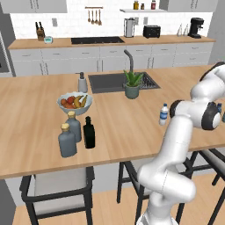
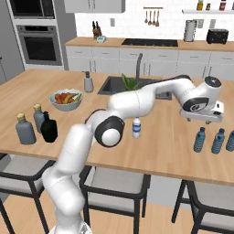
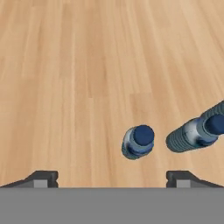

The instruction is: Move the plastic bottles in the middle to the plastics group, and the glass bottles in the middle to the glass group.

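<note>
The slim see-through plastic bottle (image 1: 163, 114) (image 2: 136, 128) with a blue cap stands in the middle of the island, beside my arm. At the left, the black glass bottle (image 1: 89, 133) (image 2: 49, 128) stands upright, close beside the glass group of two grey-blue stoppered bottles (image 1: 67, 140) (image 2: 25, 129). My gripper (image 2: 201, 121) (image 3: 111, 179) hangs open over the plastics group at the right, three blue ribbed bottles with dark caps (image 2: 218, 140). The hand view looks straight down on the nearest blue bottle (image 3: 138, 141), which stands free between and beyond the spread fingertips (image 3: 41, 178).
A fruit bowl (image 1: 74, 103), a soap pump (image 1: 82, 82), the sink (image 1: 121, 82) and a potted plant (image 1: 132, 85) stand further back on the island. Stools (image 1: 57, 186) line the near edge.
</note>
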Robot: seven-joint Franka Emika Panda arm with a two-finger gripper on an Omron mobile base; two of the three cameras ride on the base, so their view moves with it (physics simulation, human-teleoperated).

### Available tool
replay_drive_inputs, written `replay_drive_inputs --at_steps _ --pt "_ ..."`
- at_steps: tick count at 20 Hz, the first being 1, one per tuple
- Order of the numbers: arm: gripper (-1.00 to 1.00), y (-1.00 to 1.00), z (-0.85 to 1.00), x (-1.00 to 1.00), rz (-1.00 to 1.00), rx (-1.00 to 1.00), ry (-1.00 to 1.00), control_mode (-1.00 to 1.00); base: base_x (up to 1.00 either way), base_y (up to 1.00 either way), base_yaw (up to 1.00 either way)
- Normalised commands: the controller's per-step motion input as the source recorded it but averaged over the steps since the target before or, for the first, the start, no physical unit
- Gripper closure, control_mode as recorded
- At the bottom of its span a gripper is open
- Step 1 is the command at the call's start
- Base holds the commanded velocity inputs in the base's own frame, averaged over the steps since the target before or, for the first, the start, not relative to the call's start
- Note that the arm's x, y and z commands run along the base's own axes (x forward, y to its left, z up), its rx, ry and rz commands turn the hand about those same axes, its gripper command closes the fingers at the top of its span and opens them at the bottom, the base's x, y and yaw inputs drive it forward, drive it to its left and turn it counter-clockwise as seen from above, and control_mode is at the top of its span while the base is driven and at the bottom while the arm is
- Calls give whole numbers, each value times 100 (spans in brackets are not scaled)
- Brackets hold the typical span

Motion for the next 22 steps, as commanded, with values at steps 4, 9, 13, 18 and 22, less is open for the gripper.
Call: replay_drive_inputs --at_steps 4,9,13,18,22 --pt "-100 96 1 -14 0 -5 0 -100 0 0 0" --pt "-100 100 -9 -7 0 -5 0 -100 0 0 0" --pt "-100 100 0 -2 0 -3 0 -100 0 0 0" --pt "-100 100 1 0 0 0 0 -100 0 0 0" --pt "-100 100 40 -2 0 0 1 -100 0 0 0"
